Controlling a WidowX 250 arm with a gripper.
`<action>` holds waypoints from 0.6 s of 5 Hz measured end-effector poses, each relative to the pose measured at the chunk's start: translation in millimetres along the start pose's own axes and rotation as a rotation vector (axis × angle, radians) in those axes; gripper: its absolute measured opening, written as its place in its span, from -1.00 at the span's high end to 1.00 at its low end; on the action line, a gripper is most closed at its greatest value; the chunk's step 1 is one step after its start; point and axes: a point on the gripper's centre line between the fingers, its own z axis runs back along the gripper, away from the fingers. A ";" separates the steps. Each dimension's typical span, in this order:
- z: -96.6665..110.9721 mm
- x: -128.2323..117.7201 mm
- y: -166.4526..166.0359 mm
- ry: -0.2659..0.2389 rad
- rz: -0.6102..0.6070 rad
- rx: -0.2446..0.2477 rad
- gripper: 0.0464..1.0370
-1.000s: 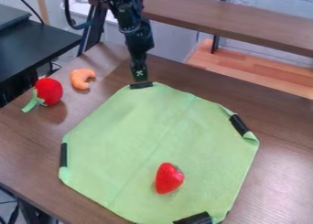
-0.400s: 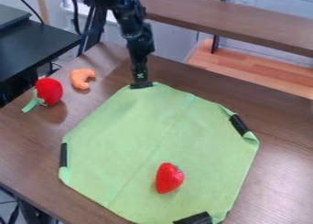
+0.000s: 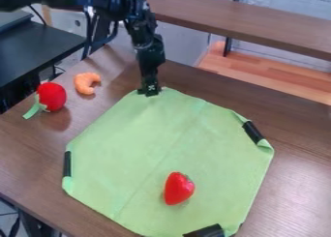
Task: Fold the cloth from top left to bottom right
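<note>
The green cloth [image 3: 165, 144] spreads on the brown table [image 3: 294, 168] from the gripper [image 3: 150, 92] towards me, wood flooring [image 3: 259, 81] beyond the gripper. How open it is, or what it's holding, I can't tell.

Room to pass over the cloth's [image 3: 139, 134] upper middle and along the bench [image 3: 297, 168] at right; in the way, strawberry [image 3: 178, 188] low on cloth, orange toy [image 3: 84, 84] and red toy [image 3: 52, 96] upper left.
</note>
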 end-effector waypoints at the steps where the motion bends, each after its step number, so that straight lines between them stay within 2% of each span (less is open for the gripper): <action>1: -3.7 1.3 -0.3 -0.002 0.022 -0.028 -0.92; 2: -11.2 1.5 -4.4 -0.007 0.047 -0.062 -0.82; 3: -10.4 5.0 -5.1 -0.027 0.063 -0.069 -0.21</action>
